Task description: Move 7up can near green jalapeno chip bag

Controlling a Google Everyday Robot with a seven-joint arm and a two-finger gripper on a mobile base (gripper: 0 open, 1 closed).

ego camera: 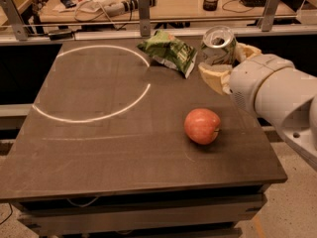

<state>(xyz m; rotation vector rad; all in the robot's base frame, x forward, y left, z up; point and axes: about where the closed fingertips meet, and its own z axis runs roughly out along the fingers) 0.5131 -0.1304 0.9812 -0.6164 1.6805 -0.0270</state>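
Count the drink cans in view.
1. The 7up can is gripped in the end effector above the table's far right, just right of the green jalapeno chip bag. The arm could hide others.

Holding the 7up can [218,42] in the tool [225,59] above the bench's [99,152] far right, just beside and right of the green jalapeno chip bag [171,51]; resting nearer, in front of both, an apple [202,126].

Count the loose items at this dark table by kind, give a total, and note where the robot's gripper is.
Drink cans: 1, the 7up can, tilted, held in the gripper just right of the bag
Snack bags: 1, the green jalapeno chip bag
Fruit: 1, the red apple
Total: 3
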